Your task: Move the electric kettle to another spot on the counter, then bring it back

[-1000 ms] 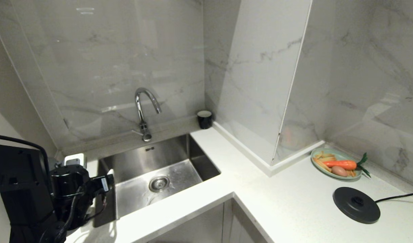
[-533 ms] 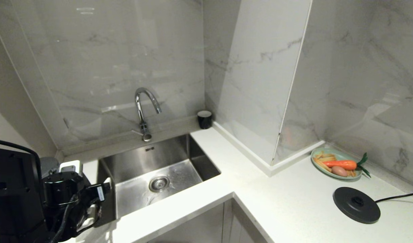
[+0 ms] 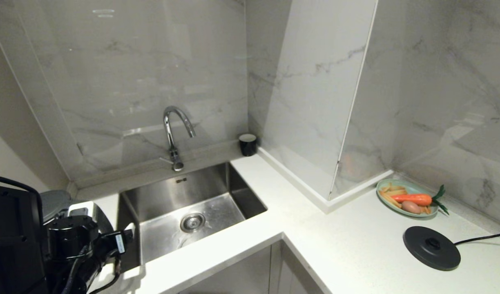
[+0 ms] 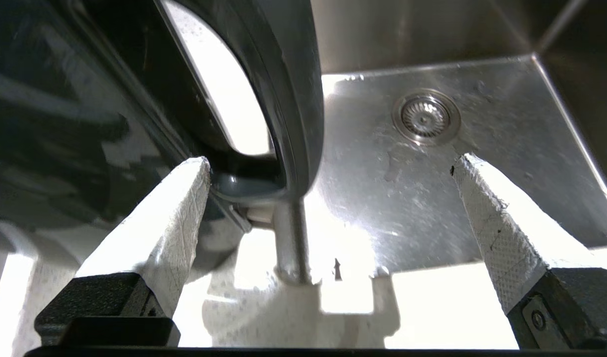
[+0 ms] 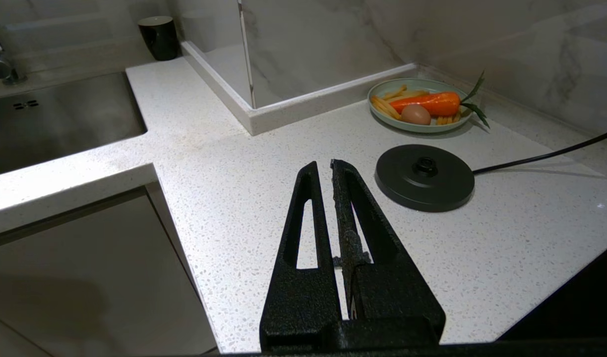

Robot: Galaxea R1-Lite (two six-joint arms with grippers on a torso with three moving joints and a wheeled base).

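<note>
The electric kettle point(image 4: 75, 99) stands at the surface's point(image 3: 356, 245) far-left end, about nine o'clock from the sink point(image 3: 188, 204). Its glossy rigid body looks slippery and probably weighty, so the loop handle point(image 4: 288, 99) is the sensible hold. The left tool point(image 4: 333, 163) has its fingers wide apart, straddling that handle without gripping. The right tool point(image 5: 328, 171), fingers together, idles near the base disc point(image 5: 425, 176).

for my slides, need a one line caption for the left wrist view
Open left tool straddling the kettle handle at the sink edge.
</note>
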